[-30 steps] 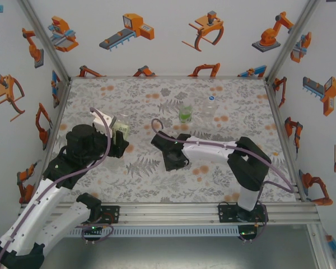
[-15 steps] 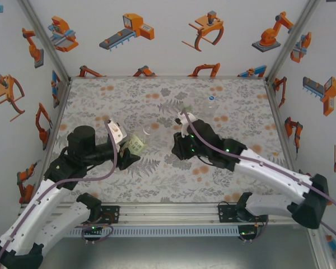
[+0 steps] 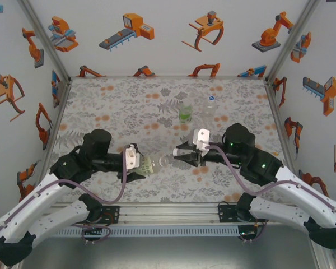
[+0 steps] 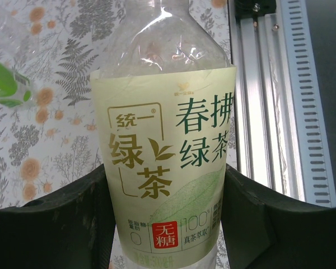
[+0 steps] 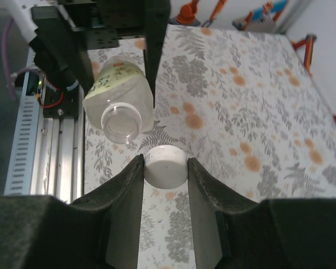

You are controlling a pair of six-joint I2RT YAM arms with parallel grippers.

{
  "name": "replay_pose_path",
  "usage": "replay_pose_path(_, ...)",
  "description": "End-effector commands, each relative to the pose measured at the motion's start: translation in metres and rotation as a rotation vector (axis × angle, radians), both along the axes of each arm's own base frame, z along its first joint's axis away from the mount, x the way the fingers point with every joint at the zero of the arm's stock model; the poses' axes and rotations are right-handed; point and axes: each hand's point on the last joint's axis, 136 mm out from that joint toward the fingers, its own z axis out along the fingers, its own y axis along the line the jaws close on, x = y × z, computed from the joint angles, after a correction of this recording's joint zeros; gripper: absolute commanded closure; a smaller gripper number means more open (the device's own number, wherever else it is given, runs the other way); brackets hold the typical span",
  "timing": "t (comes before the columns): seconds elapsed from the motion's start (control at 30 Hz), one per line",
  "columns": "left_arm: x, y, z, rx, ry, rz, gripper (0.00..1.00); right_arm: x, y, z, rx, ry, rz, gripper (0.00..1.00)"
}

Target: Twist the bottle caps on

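Both arms have swung together: left gripper clamps the green-tea bottle sideways above the table, right gripper pinches a white cap just off its open mouth, so alignment, then twisting, should follow.

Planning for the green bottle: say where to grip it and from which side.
Probably its labelled body, gripped level from the near left: the green bottle stands upright, and the clear bottle stands close on its right.
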Motion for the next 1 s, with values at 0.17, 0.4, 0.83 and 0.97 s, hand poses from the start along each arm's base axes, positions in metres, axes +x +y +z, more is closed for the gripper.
replay_pose_path(0.17, -0.003, -0.004, 0.011, 0.004, -0.059, -0.049, 1.0, -0.034, 0.007, 0.0, -0.024, -0.161, 0.216, 1.0)
replay_pose_path(0.4, 0.0, -0.006, 0.009, 0.016, -0.061, -0.042, 1.0, -0.039, 0.015, 0.002, -0.016, -0.171, 0.242, 1.0)
replay_pose_path(0.83, -0.003, -0.007, 0.008, 0.015, -0.063, -0.062, 1.0, -0.034, 0.024, 0.004, -0.02, -0.181, 0.223, 1.0)
replay_pose_path(0.97, -0.003, -0.007, 0.007, 0.017, -0.061, -0.061, 1.0, -0.034, 0.026, 0.003, -0.03, -0.183, 0.229, 1.0)
